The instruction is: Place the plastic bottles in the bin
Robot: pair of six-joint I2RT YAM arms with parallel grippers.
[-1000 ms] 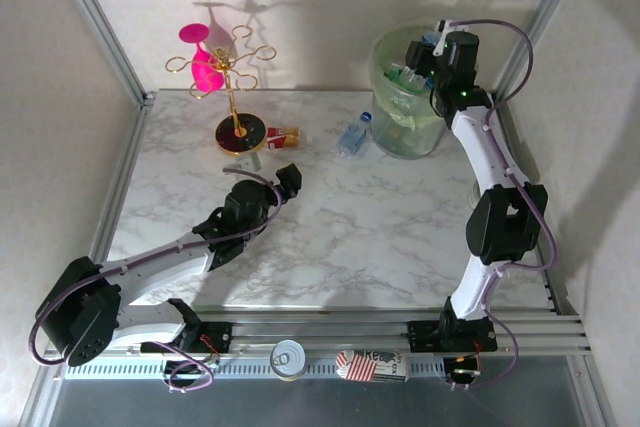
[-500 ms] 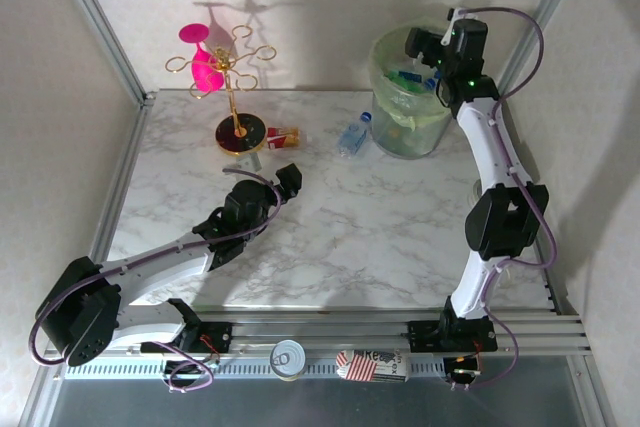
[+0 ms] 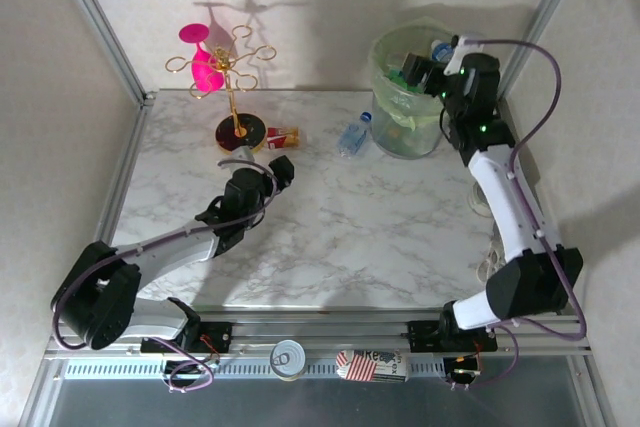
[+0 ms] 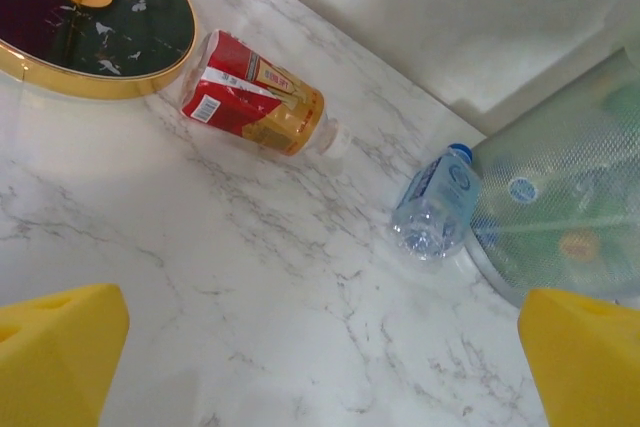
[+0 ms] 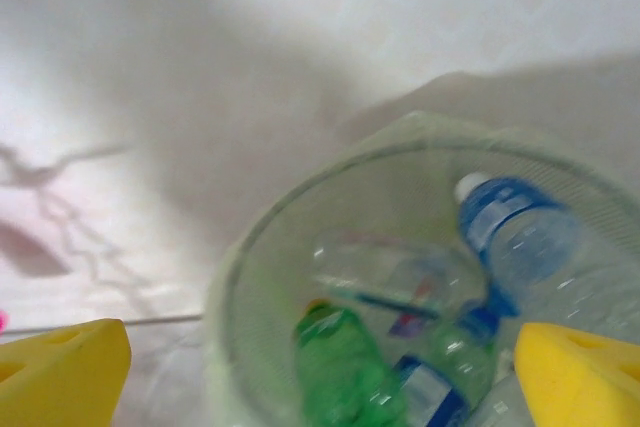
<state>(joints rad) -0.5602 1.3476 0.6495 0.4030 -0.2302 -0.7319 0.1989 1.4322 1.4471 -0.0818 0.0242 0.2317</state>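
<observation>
My right gripper [image 3: 420, 72] just opened empty over the bin [image 3: 405, 139], bottle delivered I reckon; my open left gripper [image 3: 281, 168] has crept toward the red-labelled bottle [image 4: 255, 97] and blue-capped bottle [image 4: 435, 202].

White marble, a pale green bin, red and blue labels

The table [image 3: 330, 237] is white marble with grey veins. At its far right corner the bin [image 3: 400, 142] is a translucent pale green, and through it show a green bottle [image 5: 345, 362] and a blue-labelled bottle [image 5: 515, 227]. By the far edge, the red-labelled bottle [image 4: 255, 97] is amber-gold below its label, and the clear bottle [image 4: 435, 202] has a blue cap and a blue label. The stand [image 3: 243, 133] is gold, its dark speckled base gold-rimmed, with a pink glass [image 3: 207, 72]. The left gripper [image 4: 320, 347] has yellow fingers [image 4: 60, 347].
</observation>
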